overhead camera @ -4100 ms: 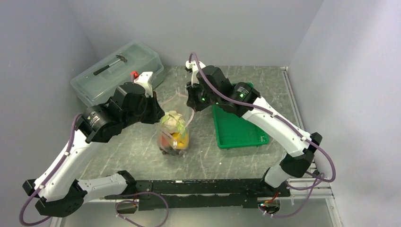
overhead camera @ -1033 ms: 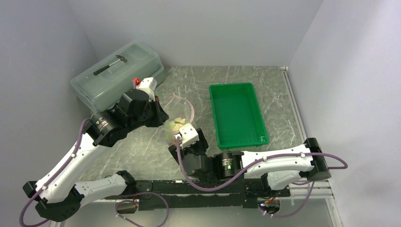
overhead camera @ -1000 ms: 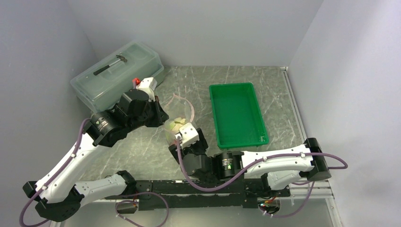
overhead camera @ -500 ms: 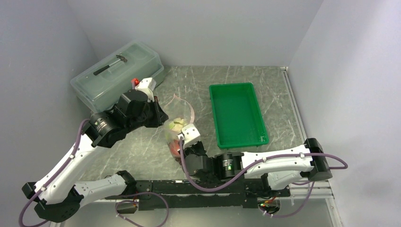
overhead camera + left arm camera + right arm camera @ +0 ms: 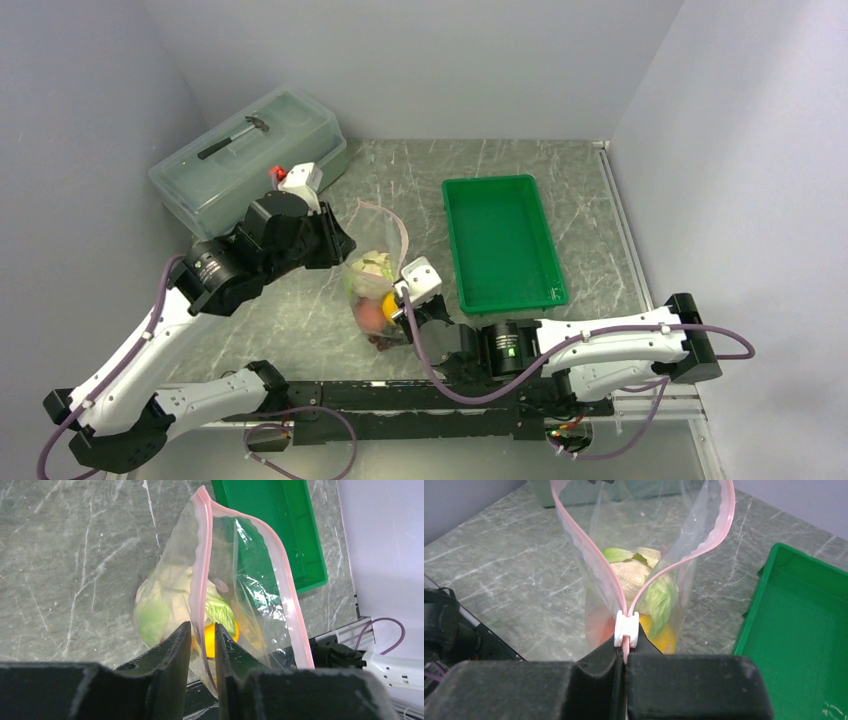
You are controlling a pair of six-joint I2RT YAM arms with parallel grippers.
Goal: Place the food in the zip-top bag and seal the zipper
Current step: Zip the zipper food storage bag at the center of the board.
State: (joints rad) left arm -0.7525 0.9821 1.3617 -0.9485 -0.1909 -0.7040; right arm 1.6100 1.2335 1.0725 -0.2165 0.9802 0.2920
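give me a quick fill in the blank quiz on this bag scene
1. The green tray is ___.
2. The zipper of the zip-top bag is ___, its two sides spread apart.
3. The right gripper is shut on the zipper's near end, just under its white ___.
4. Topmost of the food in the bag is the ___ with green leaves.

Missing words: empty; open; slider; cauliflower

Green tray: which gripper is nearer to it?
Right. The right gripper pinches the bag just left of the green tray, by its near corner; the left gripper is opening at the bag's opposite side, farther left.
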